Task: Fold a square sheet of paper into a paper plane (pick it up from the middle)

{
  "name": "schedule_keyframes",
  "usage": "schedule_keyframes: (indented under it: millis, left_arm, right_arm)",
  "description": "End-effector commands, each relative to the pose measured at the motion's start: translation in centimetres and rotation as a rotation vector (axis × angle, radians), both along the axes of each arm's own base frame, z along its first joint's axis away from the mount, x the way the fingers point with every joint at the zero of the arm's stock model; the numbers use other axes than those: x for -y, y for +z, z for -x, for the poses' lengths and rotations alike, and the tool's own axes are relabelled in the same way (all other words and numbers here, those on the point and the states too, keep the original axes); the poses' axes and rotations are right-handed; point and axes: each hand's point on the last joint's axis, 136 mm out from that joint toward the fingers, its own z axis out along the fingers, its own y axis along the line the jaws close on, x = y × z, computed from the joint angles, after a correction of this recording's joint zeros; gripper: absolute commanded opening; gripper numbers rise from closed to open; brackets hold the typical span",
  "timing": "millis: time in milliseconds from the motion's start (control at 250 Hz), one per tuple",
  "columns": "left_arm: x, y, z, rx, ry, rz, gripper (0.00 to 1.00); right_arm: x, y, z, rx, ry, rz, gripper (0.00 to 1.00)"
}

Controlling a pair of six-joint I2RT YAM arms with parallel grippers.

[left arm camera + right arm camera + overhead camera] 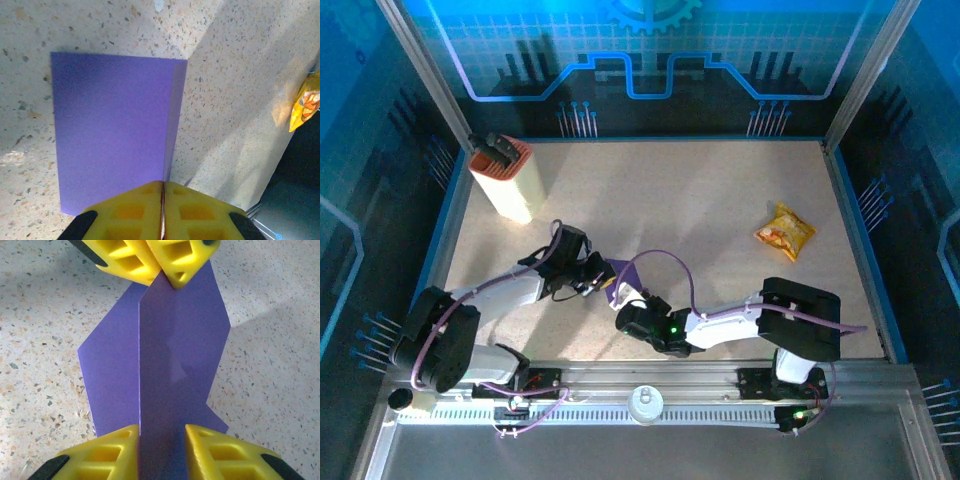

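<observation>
Near the front edge of the counter (700, 200), right between your two tools, you have the purple paper (618, 275). It is folded, and one part lies over the other. From the right wrist you can see a long crease running down the purple paper (175, 355) from one tool to the other. Its sides are not straight there; they have slanted corners. From the left wrist the purple paper (112, 130) looks like a flat block with a thin folded strip along its right side. It sits low over the counter, but you cannot tell if all of it touches.

Your left tool (602, 280) is pinching one end of the paper. Its yellow fingers (130, 207) are pressed tight together, with the paper's edge in the seam. The right wrist camera shows that same left tool (162, 270) gripping the far tip of the paper.

Your right tool (162, 432) is at the other end. Its two yellow fingers (220, 452) stand a little apart, and the crease runs into the narrow gap between them. They are not squeezing it. From above, the right tool (623, 305) is just beside the left one.

Well apart, to the right, a yellow-orange snack packet (785, 231) lies on the counter. A tall cream and orange box (505, 178) stands at the far left.
</observation>
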Motion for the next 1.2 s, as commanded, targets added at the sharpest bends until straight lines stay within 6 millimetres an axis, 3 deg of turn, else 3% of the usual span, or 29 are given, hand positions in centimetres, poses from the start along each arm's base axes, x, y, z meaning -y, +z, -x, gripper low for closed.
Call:
schedule_keyframes:
  millis: [0, 220, 563, 855, 1199]
  left_arm:
    - [-0.08, 0.97, -0.19, 0.017, 0.007, -0.014, 0.1]
    - [0.15, 1.18, -0.2, 0.025, -0.005, -0.027, 0.1]
    - [0.3, 1.16, -0.1, 0.024, -0.015, -0.025, 0.1]
    - [0.53, 1.22, -0.32, 0.021, -0.022, -0.023, 0.09]
    - [0.41, 0.94, -0.26, 0.013, -0.021, -0.03, 0.09]
  right_arm:
    - [0.04, -0.03, -0.23, -0.008, -0.036, 0.002, 0.28]
    - [0.2, -0.34, 0.0, -0.03, -0.046, -0.009, 0.23]
    - [0.83, -0.91, -0.65, -0.038, -0.078, 0.011, 0.25]
    - [0.52, -0.88, -0.75, -0.059, -0.062, -0.015, 0.17]
    - [0.33, -0.51, -0.6, -0.063, -0.046, -0.048, 0.15]
